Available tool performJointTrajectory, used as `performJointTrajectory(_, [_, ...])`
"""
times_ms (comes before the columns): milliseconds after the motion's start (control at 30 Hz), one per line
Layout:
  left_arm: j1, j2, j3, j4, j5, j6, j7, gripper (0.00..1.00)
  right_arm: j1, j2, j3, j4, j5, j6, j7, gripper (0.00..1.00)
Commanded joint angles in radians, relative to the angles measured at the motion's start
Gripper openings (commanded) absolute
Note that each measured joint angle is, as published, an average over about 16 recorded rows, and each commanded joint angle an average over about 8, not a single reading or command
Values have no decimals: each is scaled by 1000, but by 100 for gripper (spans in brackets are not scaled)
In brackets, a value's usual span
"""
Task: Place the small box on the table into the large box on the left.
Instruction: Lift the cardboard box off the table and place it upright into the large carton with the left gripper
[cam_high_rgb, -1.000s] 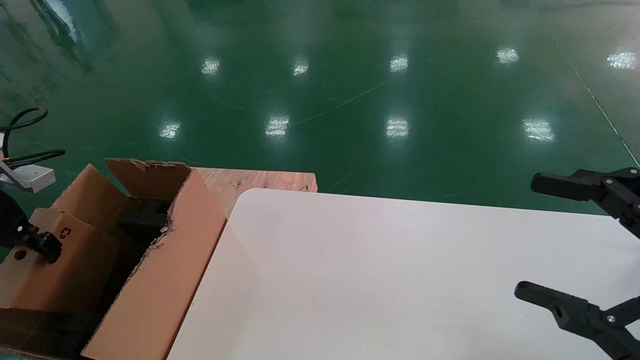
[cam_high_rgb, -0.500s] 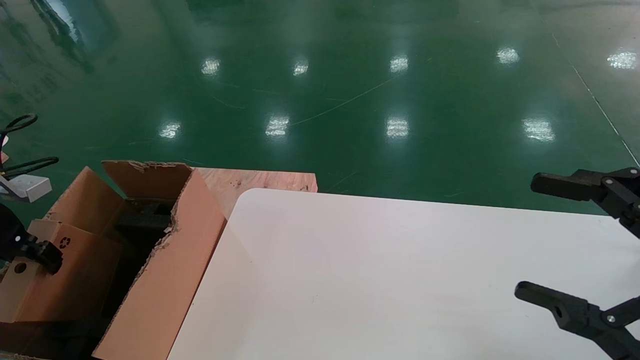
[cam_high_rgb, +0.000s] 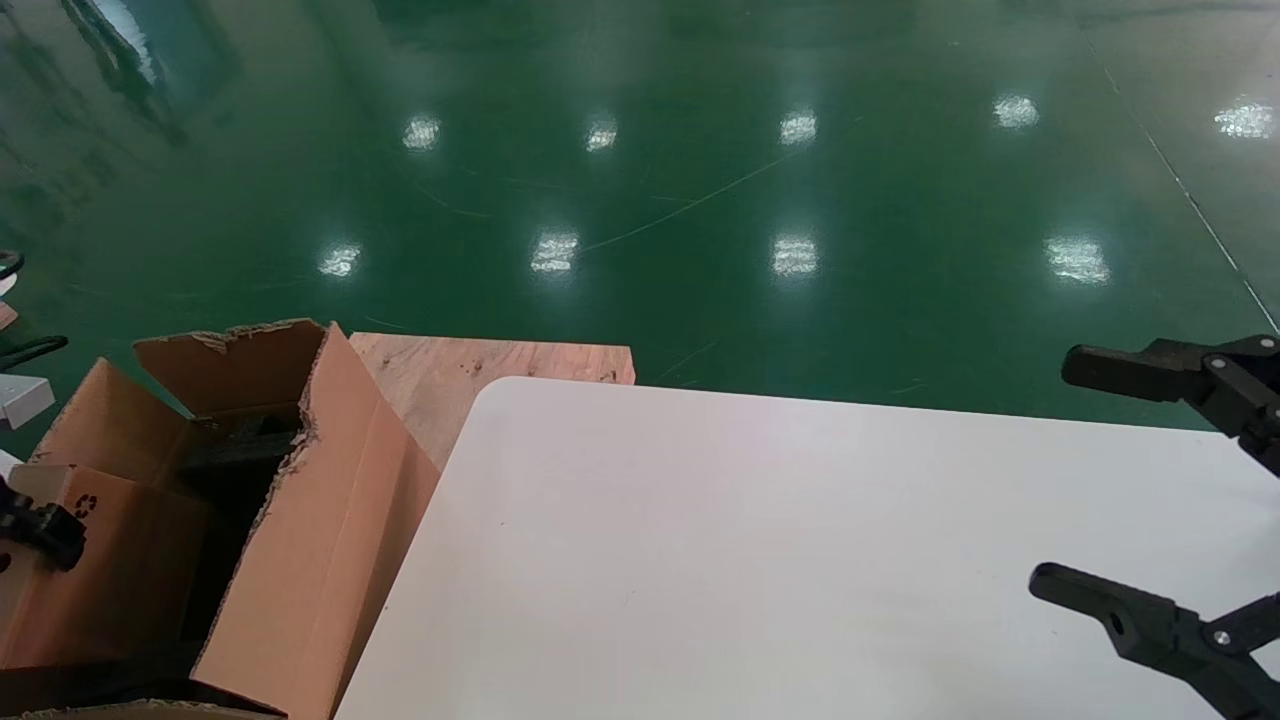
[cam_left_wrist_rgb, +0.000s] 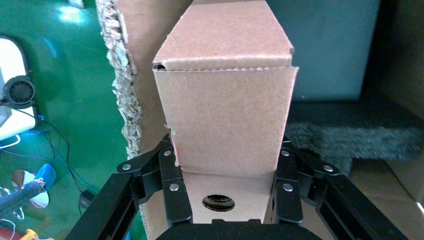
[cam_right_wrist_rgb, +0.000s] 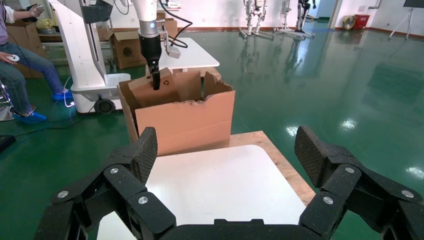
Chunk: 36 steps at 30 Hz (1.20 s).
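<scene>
Brown cardboard fills the left wrist view: the small box (cam_left_wrist_rgb: 225, 115) stands between the left gripper's (cam_left_wrist_rgb: 222, 192) fingers (cam_left_wrist_rgb: 172, 192), clamped on both sides just above its round hole, with black foam (cam_left_wrist_rgb: 345, 132) and a torn flap edge of the large box (cam_left_wrist_rgb: 122, 85) behind it. From the head, only a tip of that gripper (cam_high_rgb: 40, 530) shows at the frame's left edge, pressed on the small box (cam_high_rgb: 100, 570), which sits inside the large box (cam_high_rgb: 320, 540) beside the table (cam_high_rgb: 760, 560). The right wrist view shows the left arm reaching straight down into the large box (cam_right_wrist_rgb: 182, 117). The right gripper (cam_high_rgb: 1100, 485) hovers over the table's right edge, jaws spread wide and holding nothing.
</scene>
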Motion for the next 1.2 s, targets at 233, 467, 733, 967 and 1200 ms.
performJointTrajectory(233, [37,-16,-12,13,-16,-89,-16,78,0,0,0,0,0,0,0,100])
performJointTrajectory(467, [43,-19,-16,15,-23,-100,-18,100,0,0,0,0,0,0,0,100])
performJointTrajectory(733, [38,-17,-14,13,-21,-94,-17,100,0,0,0,0,0,0,0,100])
performJointTrajectory(967, [36,-16,-12,13,-17,-92,-16,100,0,0,0,0,0,0,0,100])
performJointTrajectory(1200, [35,-15,-11,12,-15,-91,-15,100,0,0,0,0,0,0,0,100])
